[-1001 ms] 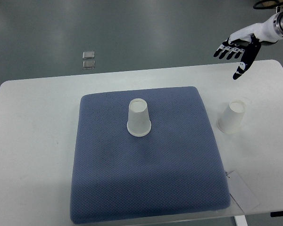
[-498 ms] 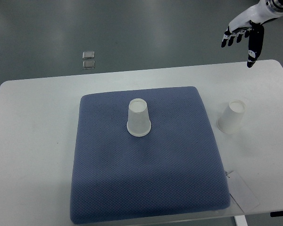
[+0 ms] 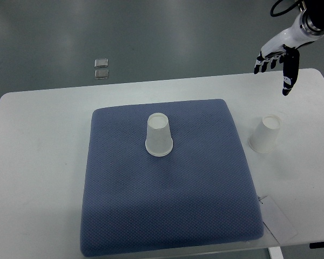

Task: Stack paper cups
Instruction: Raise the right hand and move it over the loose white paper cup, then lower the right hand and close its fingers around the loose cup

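Observation:
One white paper cup (image 3: 159, 135) stands upside down near the middle of the blue mat (image 3: 167, 216). A second white paper cup (image 3: 264, 134) stands upside down on the white table (image 3: 43, 162), just right of the mat. My right hand (image 3: 277, 66) hovers above the table's far right edge, well behind the second cup. Its dark-tipped fingers (image 3: 288, 81) are spread, point downward and hold nothing. The left arm does not show.
A white paper tag (image 3: 278, 218) lies at the mat's near right corner. Two small clear squares (image 3: 101, 68) lie on the grey floor beyond the table's far edge.
My right hand rose and swung to the right, then came back down a little towards the table's far right edge. Both cups stayed put.

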